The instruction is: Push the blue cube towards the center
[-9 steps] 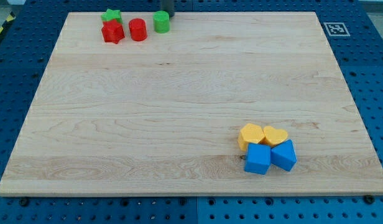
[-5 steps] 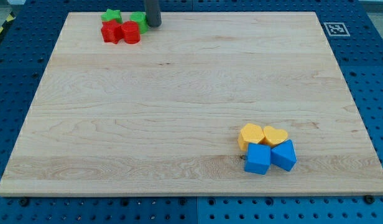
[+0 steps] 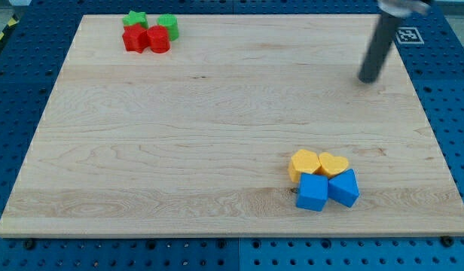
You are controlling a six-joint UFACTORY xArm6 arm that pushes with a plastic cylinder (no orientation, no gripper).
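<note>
The blue cube lies near the view's bottom right on the wooden board. A second blue block touches its right side. A yellow block and a yellow heart sit just above the two blue ones. My tip is at the view's upper right, well above this cluster and a little to its right, touching no block.
At the view's top left a green star, a green cylinder, a red block and a red cylinder are packed together. A black-and-white marker sits on the blue surface just outside the board's top right corner.
My tip pushed the green and red cylinders left into the top-left cluster, then swept far right and down to the upper right. The blue and yellow blocks have not moved.
</note>
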